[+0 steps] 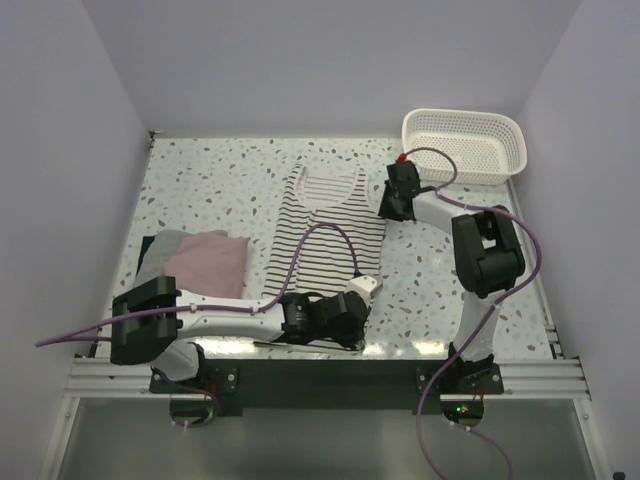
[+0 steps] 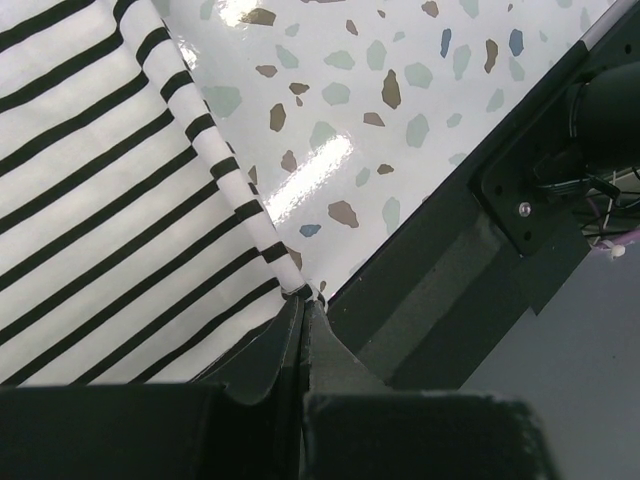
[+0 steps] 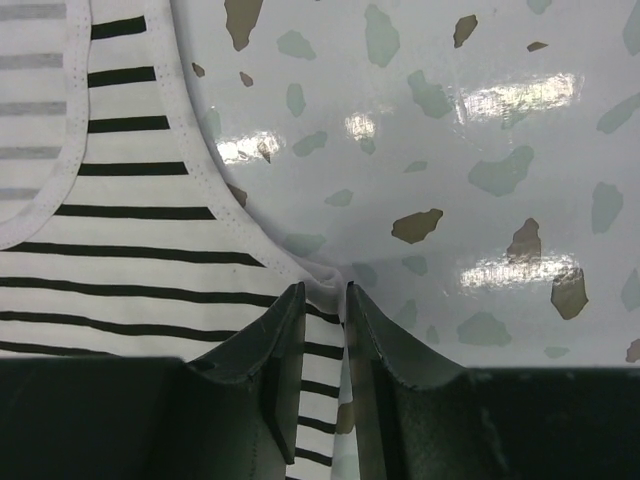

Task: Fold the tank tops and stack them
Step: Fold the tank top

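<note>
Left gripper [image 2: 305,312] sits closest to the lens in the left wrist view. Its jaws are pressed together with no gap, pinching the near right hem corner of the striped tank top [image 2: 110,220]. That corner is just beside the dark front rail [image 2: 430,310] of the table [image 2: 400,100].

From above, the left gripper [image 1: 355,300] is at the near edge, its arm lying low across the front. Its purple cable [image 1: 330,232] loops over the striped tank top [image 1: 325,215].

Right gripper [image 3: 322,293] is nearly closed, with only a narrow slot left. The side seam of the striped tank top [image 3: 150,260] under the right armhole runs into that slot and is not yet clamped there. Speckled table [image 3: 480,130] shows bare to the right of the cloth. From above, the right gripper [image 1: 393,205] is at the top's far right side.

The striped top lies flat and spread at mid table, straps toward the far wall.

Pink tank top [image 1: 207,262] is folded at near left, well apart from the striped one. It rests on a darker top [image 1: 160,250], grey-looking, exact colour unclear.

White lattice basket [image 1: 465,118] sits at the far right corner, touching none of the tops.
</note>
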